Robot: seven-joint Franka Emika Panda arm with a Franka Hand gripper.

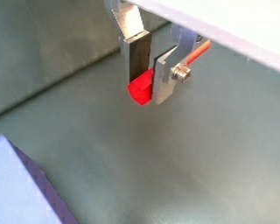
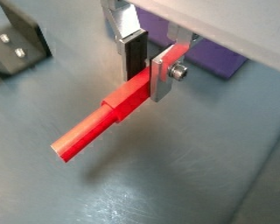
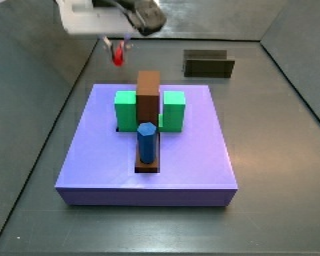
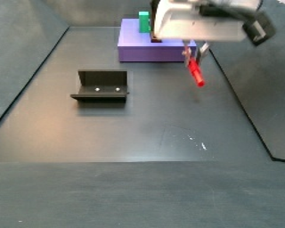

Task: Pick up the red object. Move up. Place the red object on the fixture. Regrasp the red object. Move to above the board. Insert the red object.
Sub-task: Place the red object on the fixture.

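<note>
Jaws clamp the red object [image 2: 105, 119] by one end; gripper [image 4: 195, 51] hangs high, upper right, off the tabletop. Lift seemingly done; next, carry it to the fixture [image 4: 100, 86], centre left.

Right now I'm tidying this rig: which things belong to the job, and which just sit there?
Job:
red peg, clamped in the raised gripper
fixture, on the floor
board

Just there:
green blocks
brown bar
blue peg, all on the board
</note>
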